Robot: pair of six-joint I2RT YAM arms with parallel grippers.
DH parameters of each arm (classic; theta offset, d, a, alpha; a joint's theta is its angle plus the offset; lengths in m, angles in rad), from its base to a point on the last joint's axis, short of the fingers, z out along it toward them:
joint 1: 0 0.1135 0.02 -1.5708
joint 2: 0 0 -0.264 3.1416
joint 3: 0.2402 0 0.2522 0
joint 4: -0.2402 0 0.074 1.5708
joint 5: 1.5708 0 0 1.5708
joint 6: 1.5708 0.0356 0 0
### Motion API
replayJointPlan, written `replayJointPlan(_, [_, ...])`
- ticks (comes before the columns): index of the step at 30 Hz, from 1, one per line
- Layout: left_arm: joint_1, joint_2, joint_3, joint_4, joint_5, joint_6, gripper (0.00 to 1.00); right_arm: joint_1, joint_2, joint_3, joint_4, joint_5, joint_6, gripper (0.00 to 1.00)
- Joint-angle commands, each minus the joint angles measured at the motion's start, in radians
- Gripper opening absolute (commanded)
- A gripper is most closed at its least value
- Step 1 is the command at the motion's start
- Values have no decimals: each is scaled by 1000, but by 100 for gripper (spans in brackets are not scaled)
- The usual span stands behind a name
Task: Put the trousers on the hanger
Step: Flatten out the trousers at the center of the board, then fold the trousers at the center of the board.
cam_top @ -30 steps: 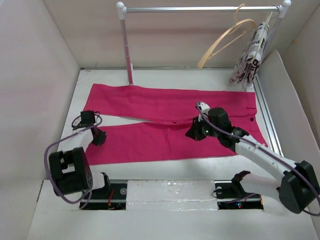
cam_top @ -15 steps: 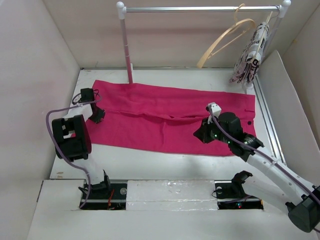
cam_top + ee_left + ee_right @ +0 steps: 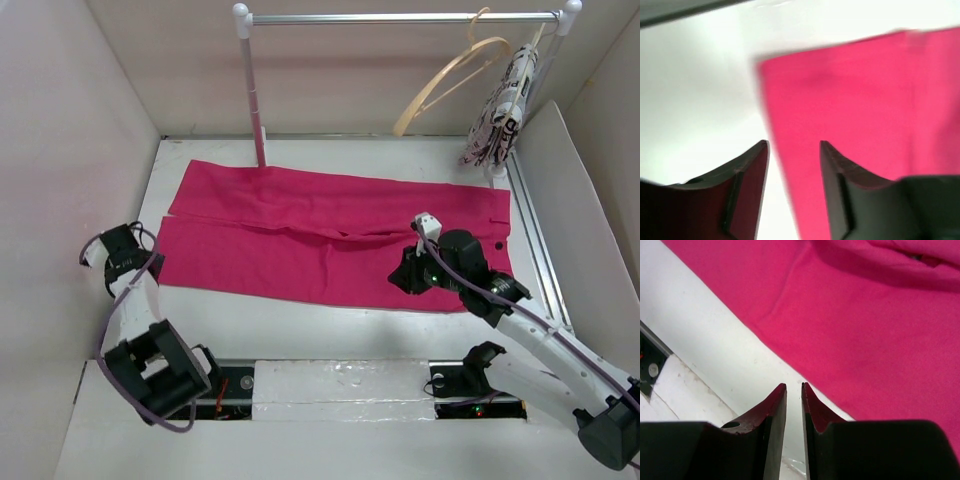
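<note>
The magenta trousers (image 3: pixel 330 230) lie flat across the table, the near leg overlapping the far leg, with the dark waist button (image 3: pixel 499 240) at the right end. The tan wooden hanger (image 3: pixel 450 80) hangs empty on the rail at the back right. My left gripper (image 3: pixel 128 243) is open and empty over bare table, left of the trouser cuffs; in the left wrist view (image 3: pixel 794 147) the cloth's corner (image 3: pixel 860 100) lies just ahead. My right gripper (image 3: pixel 405 280) hovers at the trousers' near edge; in the right wrist view (image 3: pixel 794 387) its jaws stand a narrow gap apart, holding nothing.
A white metal rail (image 3: pixel 400 18) on two posts spans the back; its left post (image 3: pixel 258 110) stands at the trousers' far edge. A black-and-white patterned garment (image 3: pixel 500 110) hangs at the rail's right end. White walls enclose the table (image 3: pixel 300 320) on three sides.
The near trouser leg has been pulled up against the far leg. My left gripper has let go and swung left, off the cloth. My right gripper has drawn back slightly toward the near edge.
</note>
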Motion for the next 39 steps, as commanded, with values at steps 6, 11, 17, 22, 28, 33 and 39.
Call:
replayJointPlan(6, [98,214,-32,55,78,21,57,9,-69,-69,-30,-60,-17,25])
replayJointPlan(11, [98,249,-44,106,99,32,53,9,-82,-86,-45,-51,3,25])
replayJointPlan(17, [98,337,-41,152,168,27,9,-12,-151,-83,-108,110,90,25])
replayJointPlan(22, [98,295,-21,113,194,67,0,-101,-141,-26,-272,307,156,49])
replayJointPlan(28, [57,58,-27,93,223,18,0,-337,-90,-12,-373,383,193,67])
replayJointPlan(33, [-7,-65,10,65,184,-11,0,-592,-46,-78,-335,373,185,70])
replayJointPlan(39, [-18,-108,37,103,243,-76,0,-807,181,-47,-286,410,339,56])
